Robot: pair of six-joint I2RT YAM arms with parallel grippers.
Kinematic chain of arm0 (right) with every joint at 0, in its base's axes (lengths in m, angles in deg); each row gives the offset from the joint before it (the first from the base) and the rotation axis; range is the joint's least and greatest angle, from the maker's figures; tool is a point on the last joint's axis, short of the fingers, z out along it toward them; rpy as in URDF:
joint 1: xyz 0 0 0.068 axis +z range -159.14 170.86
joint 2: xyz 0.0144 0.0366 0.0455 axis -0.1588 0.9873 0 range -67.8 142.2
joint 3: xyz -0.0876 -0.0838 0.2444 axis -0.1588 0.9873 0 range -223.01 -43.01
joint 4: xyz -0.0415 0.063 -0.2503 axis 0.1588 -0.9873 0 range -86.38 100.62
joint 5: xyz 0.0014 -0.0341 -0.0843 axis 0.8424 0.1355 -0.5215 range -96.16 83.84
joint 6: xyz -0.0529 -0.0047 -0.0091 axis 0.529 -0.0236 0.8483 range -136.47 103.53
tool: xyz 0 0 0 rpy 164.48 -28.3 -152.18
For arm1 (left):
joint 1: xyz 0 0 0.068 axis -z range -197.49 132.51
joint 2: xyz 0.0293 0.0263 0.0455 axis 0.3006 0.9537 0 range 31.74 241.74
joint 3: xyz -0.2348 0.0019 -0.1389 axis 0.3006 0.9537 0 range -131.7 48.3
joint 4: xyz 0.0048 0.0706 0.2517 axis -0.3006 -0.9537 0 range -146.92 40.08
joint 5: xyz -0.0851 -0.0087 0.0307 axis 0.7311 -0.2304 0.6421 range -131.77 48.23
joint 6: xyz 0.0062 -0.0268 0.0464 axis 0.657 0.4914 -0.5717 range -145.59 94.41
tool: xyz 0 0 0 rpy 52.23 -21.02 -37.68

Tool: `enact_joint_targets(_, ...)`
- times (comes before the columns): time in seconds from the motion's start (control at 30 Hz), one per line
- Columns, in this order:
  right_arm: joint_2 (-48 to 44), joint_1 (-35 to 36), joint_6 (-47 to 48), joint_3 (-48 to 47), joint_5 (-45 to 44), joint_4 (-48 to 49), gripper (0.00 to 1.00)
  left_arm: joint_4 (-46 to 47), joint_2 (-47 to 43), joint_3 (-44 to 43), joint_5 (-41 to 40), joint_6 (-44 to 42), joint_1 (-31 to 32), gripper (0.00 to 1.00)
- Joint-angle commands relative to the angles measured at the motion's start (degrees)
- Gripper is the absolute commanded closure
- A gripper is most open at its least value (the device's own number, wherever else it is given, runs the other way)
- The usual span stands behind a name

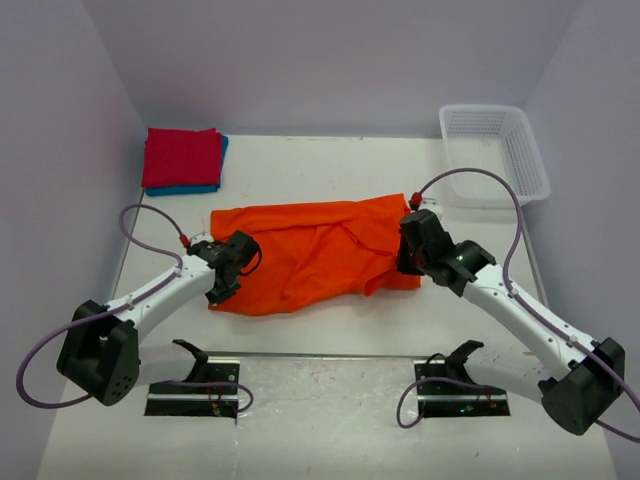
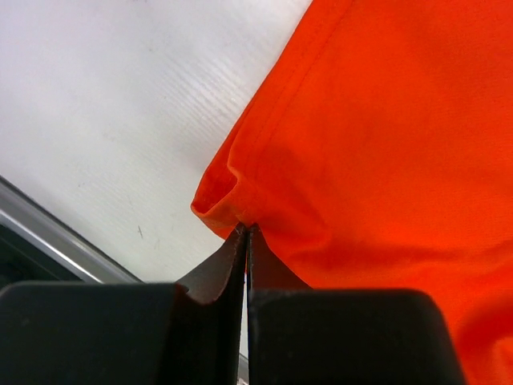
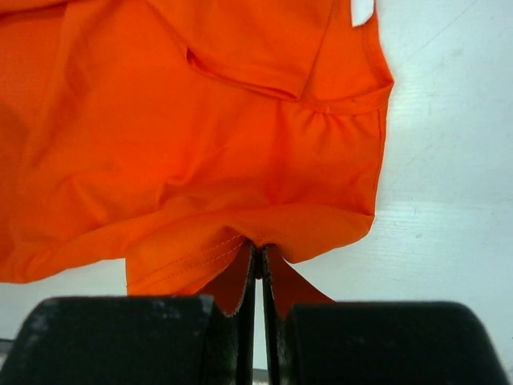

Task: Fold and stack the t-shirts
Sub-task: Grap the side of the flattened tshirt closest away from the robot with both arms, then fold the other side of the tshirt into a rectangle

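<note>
The orange t-shirt [image 1: 310,250] lies rumpled across the middle of the table. My left gripper [image 1: 222,285] is shut on its near left corner; in the left wrist view the jaws pinch the hem [image 2: 240,216]. My right gripper [image 1: 408,262] is shut on the shirt's near right edge; in the right wrist view the cloth [image 3: 240,160] bunches at the closed jaws. The red t-shirt [image 1: 182,157] lies folded on the folded blue t-shirt [image 1: 200,188] at the back left.
A white mesh basket [image 1: 495,152] stands at the back right. The table's near edge has a metal strip [image 1: 330,355]. Grey walls close the left, right and back sides.
</note>
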Motion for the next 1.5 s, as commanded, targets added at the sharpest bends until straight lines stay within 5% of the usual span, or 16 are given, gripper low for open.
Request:
enact_joint_targets(0.0, 1.63, -1.69, 1.52, -4.83, -2.51, -2.53, 1.0, 2.58, 0.02, -2.68, -4.78, -3.68, -0.45, 1.0)
enact_joint_targets(0.53, 17.53, -9.15, 5.82, -19.94, -1.55, -3.5, 1.0, 13.66, 2.46, -8.2, -5.49, -18.8, -12.05, 1.0)
enact_joint_targets(1.47, 40.03, -17.69, 10.48, -35.85, 0.91, -3.59, 1.0, 14.1, 28.84, -32.9, -8.65, -27.42, -12.58, 1.0)
